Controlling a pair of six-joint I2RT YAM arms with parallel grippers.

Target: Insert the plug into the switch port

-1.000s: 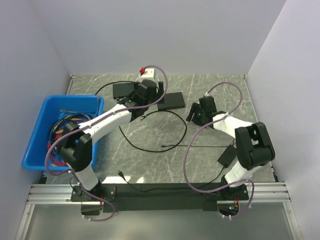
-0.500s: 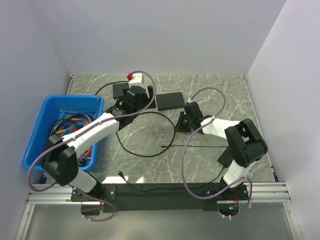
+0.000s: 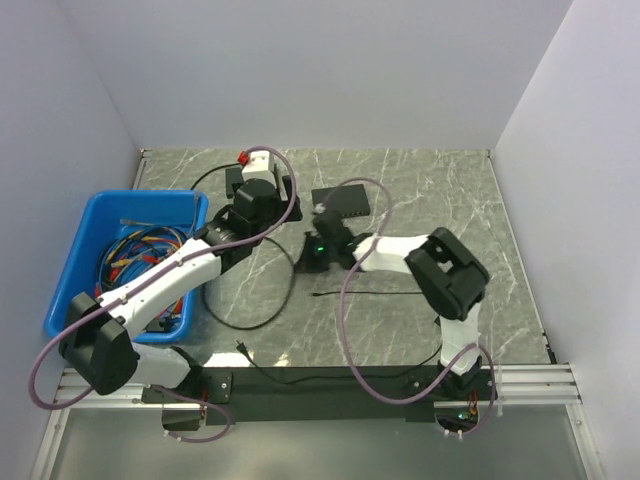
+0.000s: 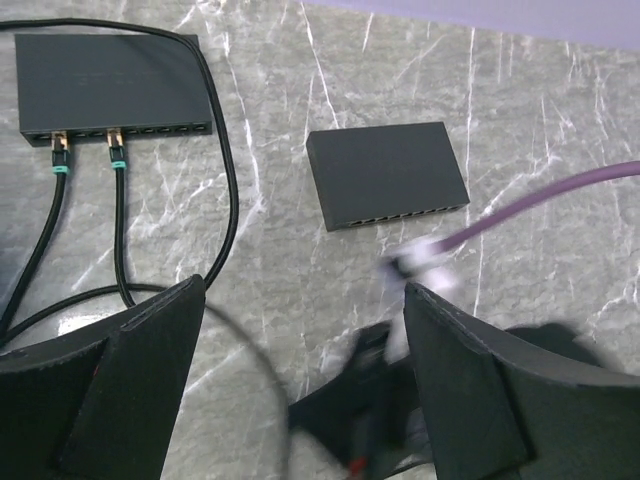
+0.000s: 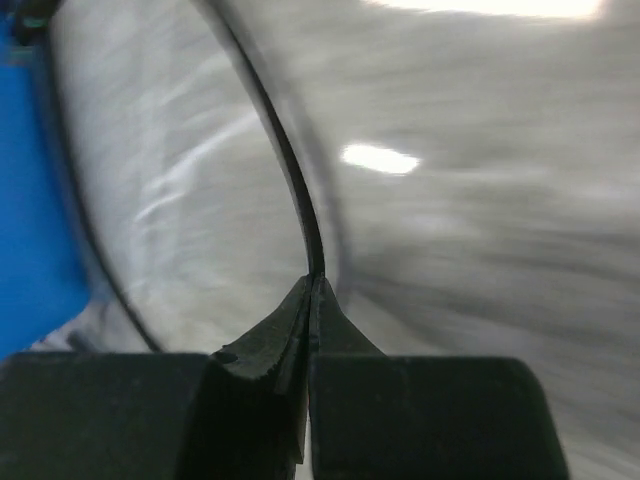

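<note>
The right fingers (image 5: 268, 350) pinch the thin black cable (image 5: 290, 170) just in front of the switch (image 3: 345, 200); the plug itself isn't discernible. The left fingers (image 4: 130, 370) are spread and empty. The cable looks light and limp, so it is best gripped close behind the plug to aim it at the switch port (image 4: 405, 213).

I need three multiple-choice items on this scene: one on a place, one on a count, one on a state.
1. The blue bin stands: A) at the table's left, B) at its right, C) at the far middle.
2. Plugged cables in the left box, left wrist view: A) none, B) two, C) four.
3. The right end effector is: A) open, B) shut on a black cable, C) shut on a red wire.
Answers: 1 A, the top view shows it there; 2 B, two enter its ports; 3 B, its wrist view shows the pinch.
</note>
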